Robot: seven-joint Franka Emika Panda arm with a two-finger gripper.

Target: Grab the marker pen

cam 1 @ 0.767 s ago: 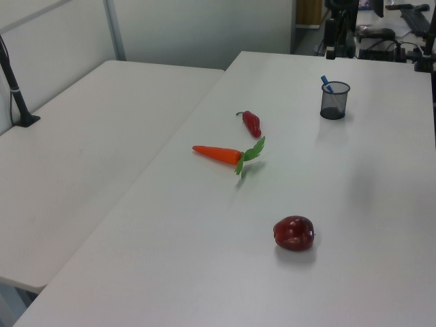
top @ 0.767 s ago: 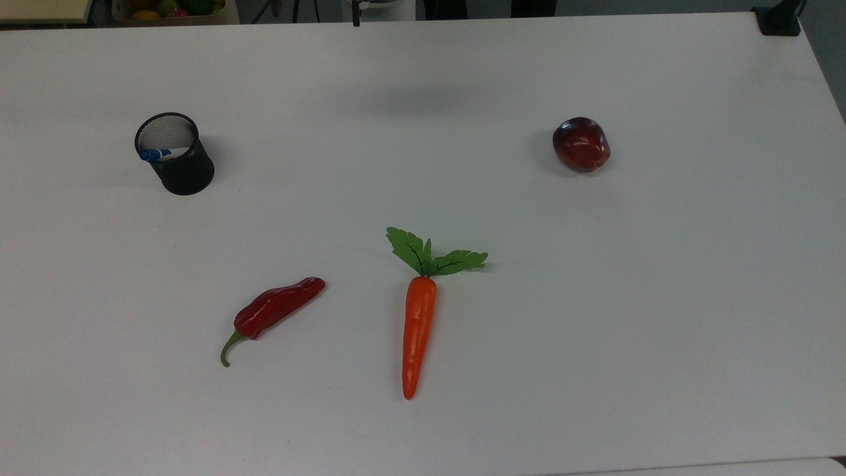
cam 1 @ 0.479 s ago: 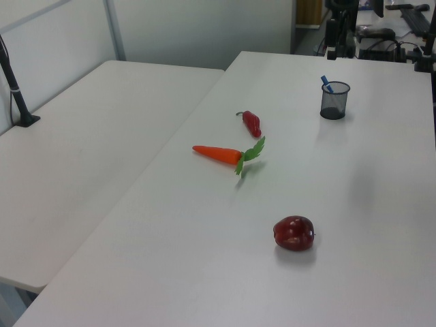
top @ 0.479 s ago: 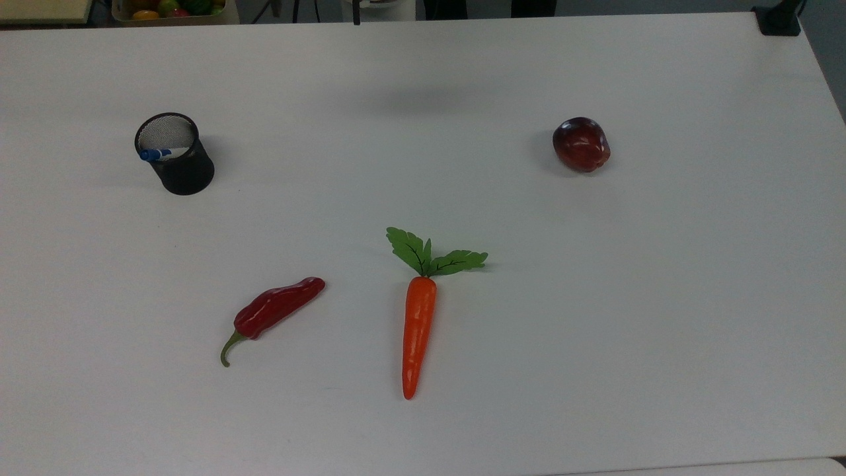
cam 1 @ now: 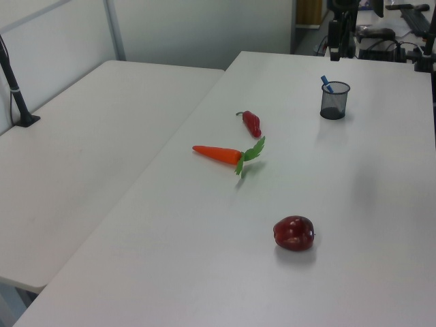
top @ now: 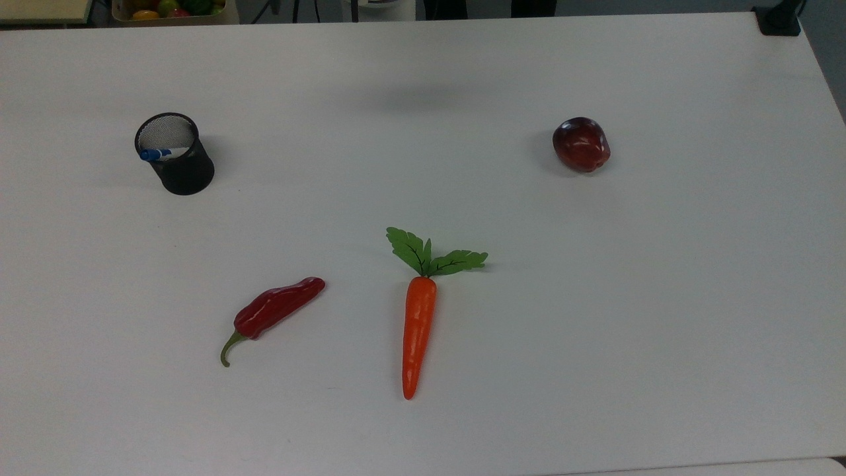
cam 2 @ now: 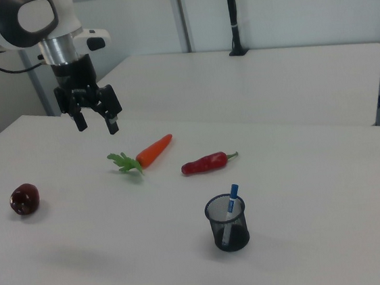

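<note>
1. Pincer [cam 2: 96, 122] hangs in the air in the right view, its two black fingers [cam 2: 112, 122] spread wide with nothing between them, up at about 10 o'clock from the carrot [cam 2: 151, 150] and well above the surface [cam 2: 321, 224].
2. Marker [cam 2: 231, 203] stands tilted inside a black mesh cup [cam 2: 228, 223], blue cap up and leaning on the rim; in the top view the marker [top: 157, 154] shows at the cup [top: 177, 156] mouth.
3. Cup sits at about 10 o'clock from the carrot [top: 416, 330] in the top view, well apart from it.
4. Chili [top: 272, 311] lies at 9 o'clock of the carrot, near it but not touching.
5. Apple [top: 581, 144] rests at about 1 o'clock from the carrot, well apart.
6. Left view shows the cup [cam 1: 334, 101] with the marker [cam 1: 327, 84], chili [cam 1: 252, 123], carrot [cam 1: 219, 154] and apple [cam 1: 293, 233] on the surface [cam 1: 381, 204].
</note>
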